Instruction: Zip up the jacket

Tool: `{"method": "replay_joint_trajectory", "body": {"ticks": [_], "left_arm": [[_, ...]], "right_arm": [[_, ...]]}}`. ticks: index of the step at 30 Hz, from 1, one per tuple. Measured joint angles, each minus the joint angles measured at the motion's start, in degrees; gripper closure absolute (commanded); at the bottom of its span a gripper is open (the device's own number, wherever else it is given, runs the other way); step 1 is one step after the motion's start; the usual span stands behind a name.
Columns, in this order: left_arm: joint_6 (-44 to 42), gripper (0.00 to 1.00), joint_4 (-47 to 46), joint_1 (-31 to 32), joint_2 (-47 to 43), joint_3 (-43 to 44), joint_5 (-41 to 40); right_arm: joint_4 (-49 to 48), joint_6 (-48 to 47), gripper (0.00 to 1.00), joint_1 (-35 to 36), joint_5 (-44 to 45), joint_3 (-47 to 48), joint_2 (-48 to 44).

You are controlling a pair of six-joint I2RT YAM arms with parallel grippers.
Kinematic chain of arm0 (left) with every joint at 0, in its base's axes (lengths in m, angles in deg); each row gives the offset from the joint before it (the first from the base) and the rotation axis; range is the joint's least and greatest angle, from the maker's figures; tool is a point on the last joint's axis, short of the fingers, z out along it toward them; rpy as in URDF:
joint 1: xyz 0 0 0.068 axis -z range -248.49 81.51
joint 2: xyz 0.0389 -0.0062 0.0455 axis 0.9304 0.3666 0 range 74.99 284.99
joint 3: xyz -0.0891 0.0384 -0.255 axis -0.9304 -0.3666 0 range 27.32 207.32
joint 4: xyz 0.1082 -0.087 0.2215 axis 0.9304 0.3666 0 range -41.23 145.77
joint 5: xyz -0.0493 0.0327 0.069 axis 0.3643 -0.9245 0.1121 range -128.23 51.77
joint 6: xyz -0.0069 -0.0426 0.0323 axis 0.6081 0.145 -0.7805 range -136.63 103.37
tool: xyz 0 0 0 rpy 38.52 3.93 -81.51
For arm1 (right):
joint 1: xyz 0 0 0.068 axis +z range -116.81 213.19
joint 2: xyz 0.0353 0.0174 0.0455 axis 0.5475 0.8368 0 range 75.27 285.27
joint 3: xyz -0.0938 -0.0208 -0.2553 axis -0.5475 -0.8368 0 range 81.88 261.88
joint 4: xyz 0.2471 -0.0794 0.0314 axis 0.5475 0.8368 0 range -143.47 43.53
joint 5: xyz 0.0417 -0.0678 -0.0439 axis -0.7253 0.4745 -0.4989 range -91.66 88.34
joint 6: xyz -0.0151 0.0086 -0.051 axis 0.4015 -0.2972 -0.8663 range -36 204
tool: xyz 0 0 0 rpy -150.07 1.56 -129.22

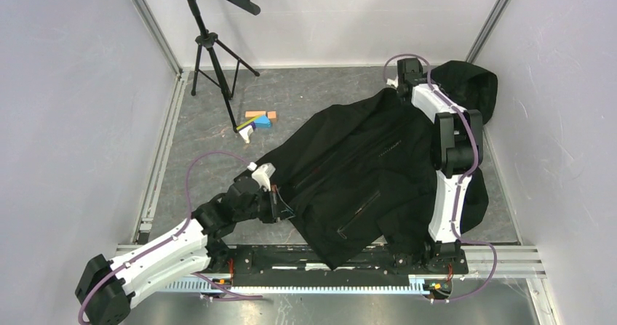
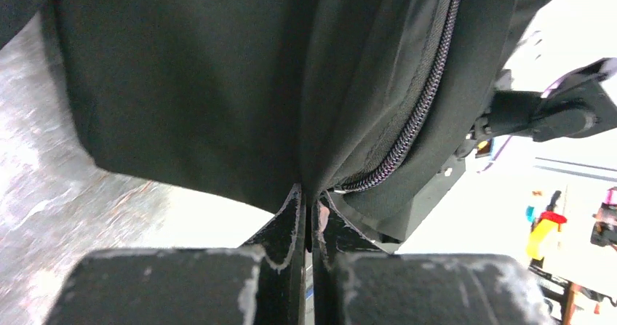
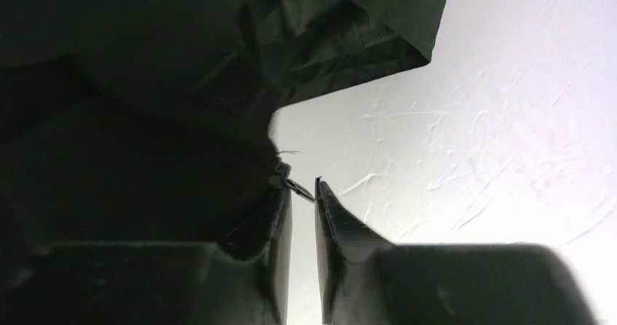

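Left wrist: left claw (image 2: 308,207) is clamped on the jacket (image 2: 189,85) hem beside the zip (image 2: 426,107). The jacket sprawls across the counter (image 1: 211,121). It looks soft, limp and probably slippery, so pinch the stiffer zip tape. The right claw (image 3: 302,190) is narrowly apart; I cannot tell if it grips.

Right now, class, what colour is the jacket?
The jacket is black; the top external view shows it best.

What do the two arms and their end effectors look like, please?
The left arm and right arm have white link shells with bulky black joint housings. A thin purple cable loops along each. The left end effector and right end effector have flat, tapering black fingers; the left's edges are scuffed whitish.
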Motion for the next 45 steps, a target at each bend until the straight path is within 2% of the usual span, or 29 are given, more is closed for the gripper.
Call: {"method": "replay_joint_trajectory", "body": {"ticks": [1, 2, 3, 6, 9, 14, 16, 21, 25, 33, 41, 45], "left_arm": [[0.0, 0.74, 0.52, 0.02, 0.28, 0.31, -0.46], [-0.02, 0.58, 1.77, 0.02, 0.55, 0.68, -0.94], [-0.02, 0.47, 3.3, 0.02, 0.85, 0.98, -1.77], [0.37, 0.17, 9.09, 0.02, 1.55, 2.36, -4.55], [0.7, 0.01, 14.27, 0.02, 1.01, 4.85, -7.48], [0.76, 0.0, 22.29, 0.04, -3.78, 11.74, -12.17], [0.7, 0.0, 24.81, 0.02, -6.97, 15.41, -13.88], [-0.87, 0.0, 29.18, 0.02, -12.04, 25.81, -18.32], [-5.64, 0.0, 30.67, 0.02, -12.07, 35.43, -21.16], [-18.29, 0.0, 31.56, 0.02, -7.04, 54.88, -25.03], [-26.05, 0.0, 30.27, 0.02, -5.53, 66.36, -27.02], [-28.35, 0.0, 29.46, 0.02, -5.49, 69.29, -27.78]], "right_arm": [[0.15, 0.81, 0.39, 0.37, 0.13, 1.07, 0.57], [-0.02, 2.23, 0.17, 0.66, 0.44, 1.81, 0.81], [-0.72, 3.45, 0.02, 0.94, 0.76, 2.45, 0.92], [-1.25, 9.22, 0.02, 2.32, 1.09, 1.88, -1.36], [3.02, 18.29, 0.02, 5.01, 0.22, 1.05, -6.8], [11.06, 37.51, 0.02, 12.24, -8.74, -3.32, -24.61], [11.65, 43.25, 0.02, 14.64, -17.88, -9.88, -36.2], [10.27, 51.84, 0.02, 13.77, -37.33, -27.98, -66.12], [10.25, 54.88, 0.02, 13.57, -43.56, -29.2, -80.48], [11.39, 54.86, 0.02, 13.64, -40.87, -16.55, -87.03], [8.04, 54.01, 0.02, 13.64, -38.71, -16.02, -94.38], [5.29, 53.35, 0.02, 13.64, -38.49, -17.77, -96.52]]}}
